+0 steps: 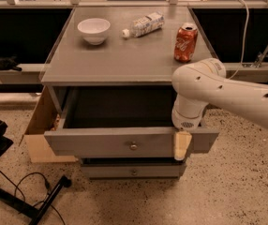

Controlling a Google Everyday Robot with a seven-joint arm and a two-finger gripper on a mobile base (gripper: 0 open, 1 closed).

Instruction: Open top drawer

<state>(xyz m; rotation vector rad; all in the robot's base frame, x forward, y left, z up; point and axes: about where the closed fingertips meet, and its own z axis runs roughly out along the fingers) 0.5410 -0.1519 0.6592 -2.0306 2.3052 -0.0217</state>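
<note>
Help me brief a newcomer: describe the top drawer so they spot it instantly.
Start at the grey cabinet with a red soda can on top. Under that top, the top drawer stands pulled out, the gripper at its front's right side. Its front is wider and taller than the drawer front below.

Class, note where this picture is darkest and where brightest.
Camera view: the inside of the open top drawer lies in deep shadow; the cabinet top is evenly lit; the gripper, at the drawer front's right end, is brightly lit.
</note>
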